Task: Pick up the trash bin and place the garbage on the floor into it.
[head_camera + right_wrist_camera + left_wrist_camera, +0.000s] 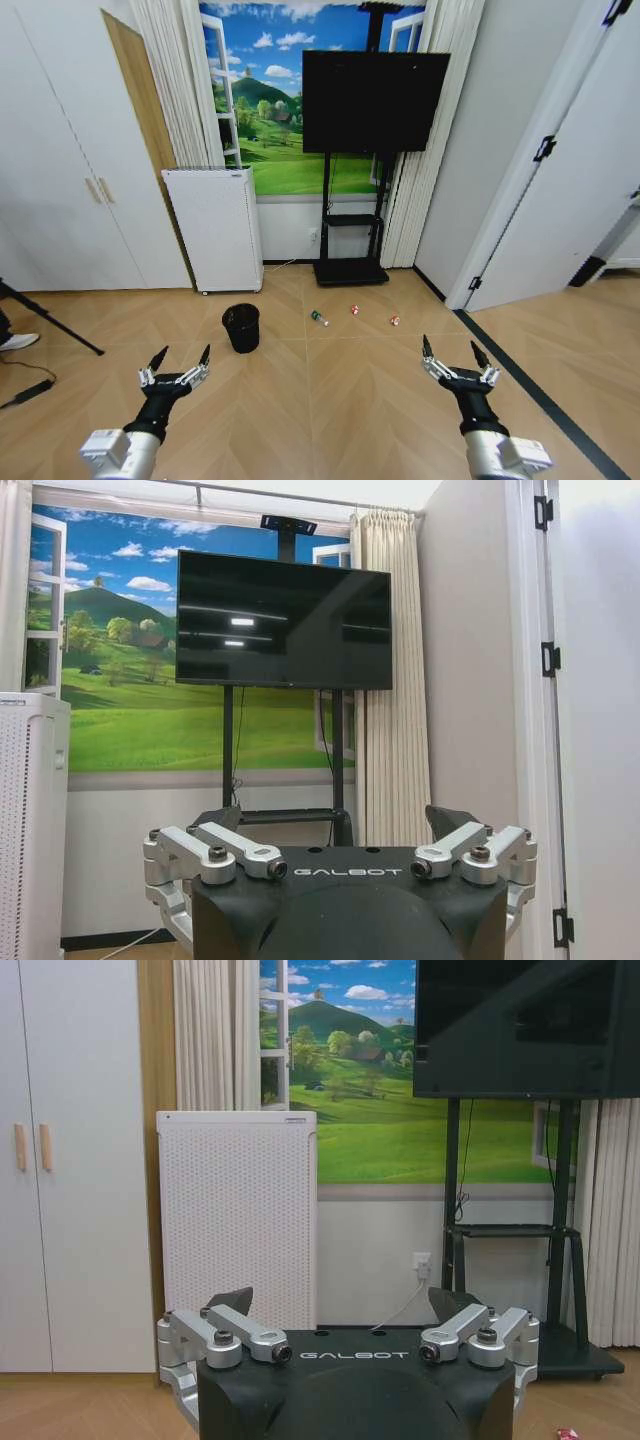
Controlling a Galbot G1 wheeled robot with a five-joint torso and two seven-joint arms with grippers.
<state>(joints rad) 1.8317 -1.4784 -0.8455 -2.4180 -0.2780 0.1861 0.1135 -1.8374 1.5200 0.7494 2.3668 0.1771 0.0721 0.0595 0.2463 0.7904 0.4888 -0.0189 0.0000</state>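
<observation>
- The black mesh trash bin stands upright on the wood floor, left of centre in the head view, just in front of the white perforated appliance against the wall.
- The garbage lies right of the bin in a loose row: a clear bottle with a green label, then one red-and-white crumpled piece, then another, all apart from each other and from the bin.
- The left gripper hovers at lower left, fingers spread and holding nothing; it is near the bin but short of it.
- The right gripper hovers at lower right, also spread and empty.
- I judge nothing is started: the bin is not yet lifted.
- The next move, I'd say, calls for closing in on the bin's rim with the left gripper, keeping it upright.
</observation>
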